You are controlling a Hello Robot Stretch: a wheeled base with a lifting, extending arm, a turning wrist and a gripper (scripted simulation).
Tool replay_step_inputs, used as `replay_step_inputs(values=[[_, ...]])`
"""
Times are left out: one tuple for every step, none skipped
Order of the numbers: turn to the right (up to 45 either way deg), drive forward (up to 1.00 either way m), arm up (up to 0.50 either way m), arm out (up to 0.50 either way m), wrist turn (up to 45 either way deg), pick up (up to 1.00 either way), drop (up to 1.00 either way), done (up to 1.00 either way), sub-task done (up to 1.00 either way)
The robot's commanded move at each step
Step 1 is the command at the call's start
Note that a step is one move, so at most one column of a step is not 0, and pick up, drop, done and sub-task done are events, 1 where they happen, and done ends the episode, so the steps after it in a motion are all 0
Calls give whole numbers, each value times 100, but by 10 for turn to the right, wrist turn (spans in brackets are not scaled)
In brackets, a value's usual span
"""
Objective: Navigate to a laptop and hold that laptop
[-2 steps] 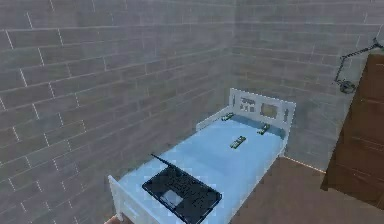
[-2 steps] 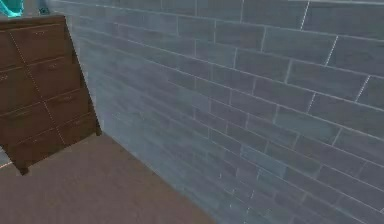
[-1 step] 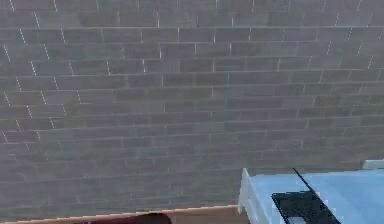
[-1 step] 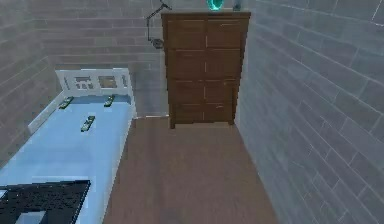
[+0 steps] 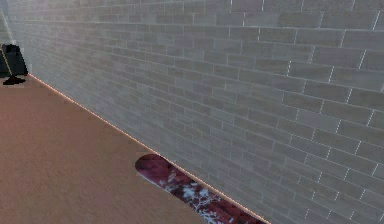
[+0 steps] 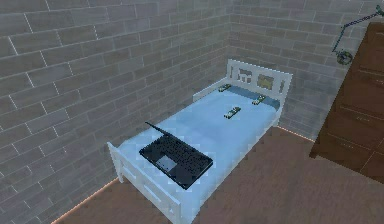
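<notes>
one laptop (image 6: 176,157), one bed (image 6: 254,79), one dresser (image 6: 356,110)

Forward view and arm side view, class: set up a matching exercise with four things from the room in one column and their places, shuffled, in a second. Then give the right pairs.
Things
1. black open laptop
2. red patterned flat board
3. dark brown wooden dresser
4. white-framed bed with pale blue sheet

Places
A. at the arm side view's right edge
B. on the brown floor, along the foot of the grey brick wall
C. in the corner where two brick walls meet
D. on the bed's sheet, toward its foot end

Pairs: 1-D, 2-B, 3-A, 4-C
</notes>
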Motion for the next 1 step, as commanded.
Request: replay_step_inputs(values=[[0, 0, 46, 0, 0, 0, 0, 0, 0]])
